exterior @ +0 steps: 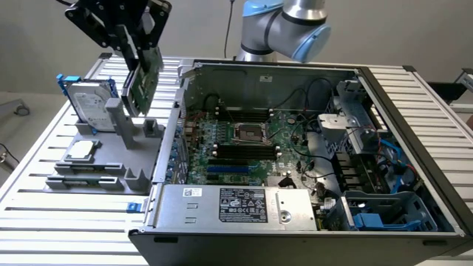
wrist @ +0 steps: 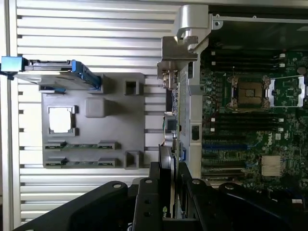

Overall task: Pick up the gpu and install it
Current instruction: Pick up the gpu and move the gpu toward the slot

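A: Tool state?

B: Gripper (exterior: 140, 49) clamped on the gpu (exterior: 145, 77). In the wrist view the black fingers (wrist: 147, 202) press against both flat faces, with the card seen edge-on between them.

A: Where's the card, taken from the computer case?

B: Outside the computer case (exterior: 414, 111), just beside its side wall on the exterior view's left. It's held in the air on edge, slightly tilted, green face turned toward the case. The silver bracket (wrist: 179, 48) is at the end away from the fingers.

A: Touching anything else?

B: Can't tell for certain. The lower edge hangs close over the grey holder (exterior: 140, 177), which sits against that same case wall. It looks clear of the holder's posts.

A: What's on the holder?

B: A hard drive (exterior: 92, 105) in a blue frame stands upright on the side away from the case. A processor chip (exterior: 83, 148) lies flat, also on that side. Memory sticks (exterior: 81, 180) lie in the slots toward the case's front corner.

A: Inside the case?

B: The motherboard (exterior: 244, 144) lies exposed on the floor of the case. A silver power supply (exterior: 236, 205) runs along the near wall. The arm (exterior: 288, 25) rises behind the case's far wall. Case and holder both rest on a slatted table (exterior: 66, 227).
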Motion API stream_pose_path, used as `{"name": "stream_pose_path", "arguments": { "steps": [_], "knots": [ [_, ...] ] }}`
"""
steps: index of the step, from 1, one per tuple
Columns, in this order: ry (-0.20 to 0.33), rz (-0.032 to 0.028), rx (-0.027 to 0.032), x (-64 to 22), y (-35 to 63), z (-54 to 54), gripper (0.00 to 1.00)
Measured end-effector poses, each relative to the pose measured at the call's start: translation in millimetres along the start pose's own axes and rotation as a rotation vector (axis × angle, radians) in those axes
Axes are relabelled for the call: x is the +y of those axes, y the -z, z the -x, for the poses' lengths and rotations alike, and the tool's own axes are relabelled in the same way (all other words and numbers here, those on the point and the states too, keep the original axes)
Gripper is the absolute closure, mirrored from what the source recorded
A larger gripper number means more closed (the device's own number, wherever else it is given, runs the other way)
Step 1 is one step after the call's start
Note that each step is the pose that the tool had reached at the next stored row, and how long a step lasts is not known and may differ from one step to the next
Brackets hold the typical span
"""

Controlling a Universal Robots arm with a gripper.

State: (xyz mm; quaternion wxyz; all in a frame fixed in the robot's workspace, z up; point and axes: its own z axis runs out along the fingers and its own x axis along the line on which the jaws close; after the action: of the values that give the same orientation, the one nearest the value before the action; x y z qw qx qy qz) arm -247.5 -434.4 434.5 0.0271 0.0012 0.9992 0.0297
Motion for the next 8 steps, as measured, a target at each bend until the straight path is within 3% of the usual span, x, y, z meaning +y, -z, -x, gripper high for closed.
{"name": "stream_pose_path", "arguments": {
  "steps": [8],
  "knots": [
    [-0.001, 0.0164, 0.0027, -3.5, 5.0, 36.6, 0.74]
  ]
}}
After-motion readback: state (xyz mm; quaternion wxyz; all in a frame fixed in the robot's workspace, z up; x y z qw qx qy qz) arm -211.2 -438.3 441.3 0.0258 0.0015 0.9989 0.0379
